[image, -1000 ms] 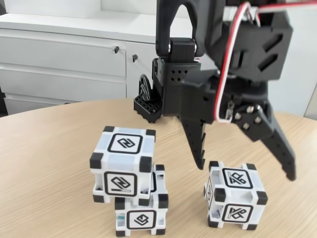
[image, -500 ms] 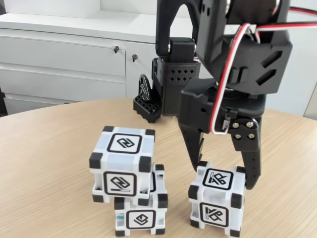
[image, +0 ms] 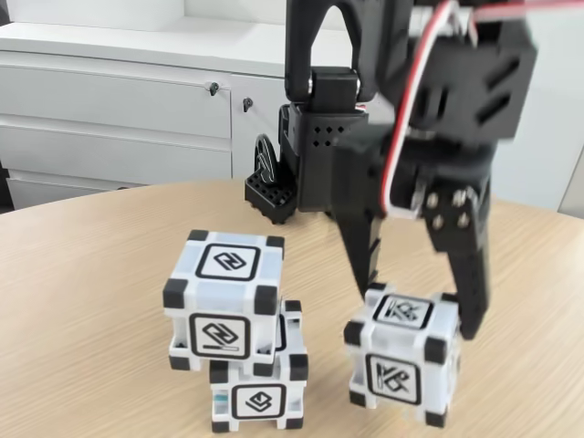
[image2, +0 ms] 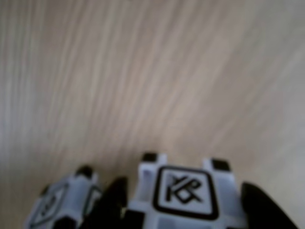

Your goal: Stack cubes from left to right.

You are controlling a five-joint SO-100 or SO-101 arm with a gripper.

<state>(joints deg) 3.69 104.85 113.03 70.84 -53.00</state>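
Fixed view: our pincer (image: 415,315) clamps the right-hand cube (image: 399,357), tilted; beside it, the offset two-cube stack (image: 235,339) could topple if we bump it.

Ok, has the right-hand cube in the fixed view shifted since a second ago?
Yes. The right-hand cube, now clamped between the fingers of the gripper, has slid left and twisted, closing the gap to the two-cube stack, which has stayed put.
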